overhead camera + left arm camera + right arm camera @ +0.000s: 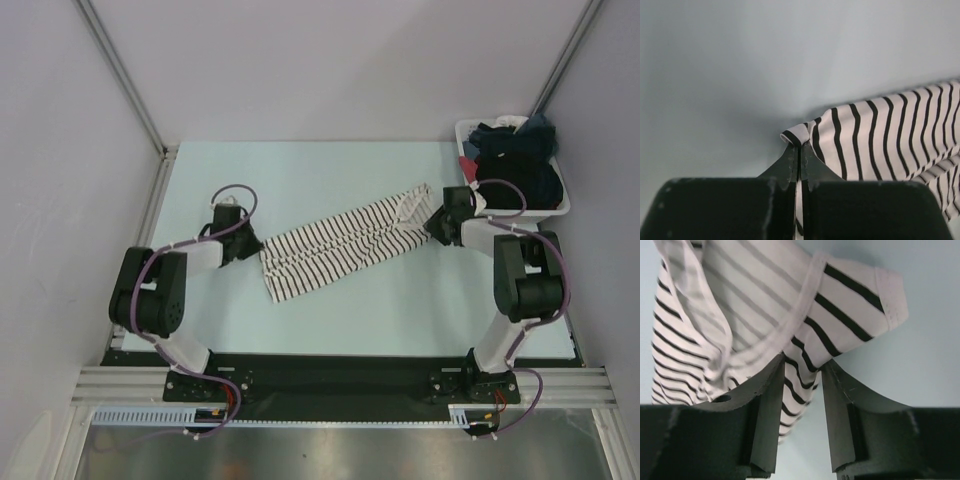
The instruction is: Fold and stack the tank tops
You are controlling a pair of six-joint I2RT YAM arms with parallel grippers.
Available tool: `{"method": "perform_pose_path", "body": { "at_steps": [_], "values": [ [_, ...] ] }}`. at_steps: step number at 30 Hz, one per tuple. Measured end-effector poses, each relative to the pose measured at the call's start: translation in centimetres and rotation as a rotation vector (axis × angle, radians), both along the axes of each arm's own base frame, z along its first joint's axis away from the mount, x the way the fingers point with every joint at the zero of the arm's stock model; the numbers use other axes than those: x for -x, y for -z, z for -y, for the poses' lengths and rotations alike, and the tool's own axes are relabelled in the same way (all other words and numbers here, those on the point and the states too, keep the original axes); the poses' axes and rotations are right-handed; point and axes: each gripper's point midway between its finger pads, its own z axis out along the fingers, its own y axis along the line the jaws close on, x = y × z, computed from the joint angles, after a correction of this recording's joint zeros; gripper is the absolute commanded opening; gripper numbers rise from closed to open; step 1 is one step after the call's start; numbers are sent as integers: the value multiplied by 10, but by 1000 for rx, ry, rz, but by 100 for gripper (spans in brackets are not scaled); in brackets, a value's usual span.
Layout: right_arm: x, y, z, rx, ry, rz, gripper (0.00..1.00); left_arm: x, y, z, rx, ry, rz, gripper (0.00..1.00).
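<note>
The white sleeveless cotton top with thin black horizontal stripes (345, 245) lies as a long, narrow band on the pale table (330, 175), stretched between the two tools. It is thin, light and very soft. It has no stiffness and will sag or bunch wherever it is not supported, so the hemmed edges and corners are probably the best places to take hold.

The left gripper (243, 247) is closed on one such corner: in its wrist view the fingers (785, 167) meet with only a thin fold of cloth pinched at their tips, and the rest of the top spreads away ahead and to the right of them. The left arm is bent low, with its wrist close to the table.

The right gripper (437, 224) has its jaws apart. A striped strap part hangs in the gap, and more cloth drapes over the fingertips (771, 385), but nothing is clamped. This arm is also folded low and reaches inward.

Just behind the right gripper stands a white plastic basket (562, 203) with dark clothes (515, 160); a black top cannot be told apart there.
</note>
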Motion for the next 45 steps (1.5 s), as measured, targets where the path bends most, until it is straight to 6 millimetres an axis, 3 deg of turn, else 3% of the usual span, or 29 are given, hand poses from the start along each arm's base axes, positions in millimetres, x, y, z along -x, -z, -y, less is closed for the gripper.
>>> {"method": "perform_pose_path", "body": {
  "at_steps": [3, 7, 11, 15, 18, 21, 24, 27, 31, 34, 38, 42, 45],
  "values": [
    [-37, -2, -3, 7, -48, -5, 43, 34, 1, 1, 41, -8, 2, 0],
    [-70, -1, -6, -14, -101, -1, 46, 83, -1, 6, 69, -1, 13, 0],
    [-108, -3, -13, -64, -179, 12, 50, 118, -11, 36, 80, 91, 35, 0],
    [-148, -5, -29, -124, -294, 49, 45, 150, -13, 73, 107, 197, 44, 0],
    [-163, -5, -42, -167, -369, 62, 46, 183, 3, 81, 138, 207, 11, 0],
    [-171, -6, -52, -200, -425, 66, 49, 200, 3, 91, 187, 206, 35, 2],
    [-179, -8, -58, -221, -459, 65, 56, 218, 4, 107, 201, 238, 25, 11],
    [-188, -11, -64, -242, -493, 67, 63, 227, 4, 122, 192, 270, 7, 42],
    [-198, -15, -68, -246, -526, 73, 70, 230, -15, 152, 256, 287, 44, 99],
    [-197, -16, -70, -241, -539, 68, 72, 236, -22, 159, 272, 307, 60, 100],
    [-197, -17, -70, -231, -550, 72, 72, 236, -21, 152, 235, 286, 57, 100],
    [-188, -18, -71, -208, -558, 55, 75, 221, -19, 129, 129, 246, 41, 100],
    [-174, -22, -70, -188, -565, 25, 78, 196, -16, 97, 44, 172, 33, 100]
  ]
}}
